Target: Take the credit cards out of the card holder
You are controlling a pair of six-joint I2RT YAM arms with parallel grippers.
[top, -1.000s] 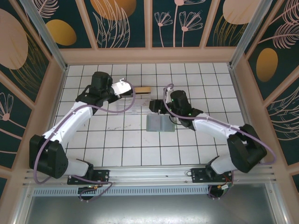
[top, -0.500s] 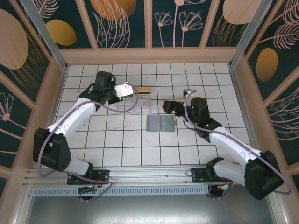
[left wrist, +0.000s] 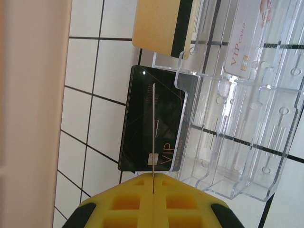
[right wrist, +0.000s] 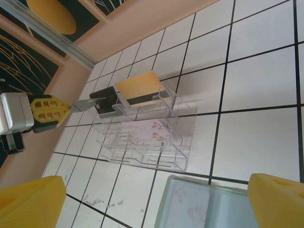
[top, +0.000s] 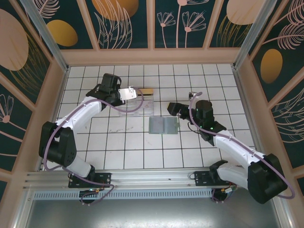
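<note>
Lettering is legible in the left wrist view: a black card [left wrist: 137,128] standing in the clear plastic box just beyond the fingertips reads "VIP" at its near end. A white card [left wrist: 247,38] inside the clear plastic box [left wrist: 237,142], ahead and to the right of the fingers, reads "VIP CARD". The left gripper [left wrist: 153,178] has its yellow fingers pressed together on a thin card [left wrist: 153,109], seen edge-on as a pale line over the black card. Farther ahead, a tan-gold credit card [left wrist: 154,23] with a dark stripe leans at the box's far end.

The right gripper [top: 171,108] stands with its fingers [right wrist: 278,199] spread wide, gripping nothing. The card holder [right wrist: 204,204] lies open and flat on the tiles between them and a little nearer the robot, with the clear box beyond it.

A second ago the right gripper hung right at the card holder's far left corner. It has since drawn back to the right and clear of it, with the jaws a little wider. The left gripper has shifted slightly toward the box, its grip unchanged. The card holder has not moved.
</note>
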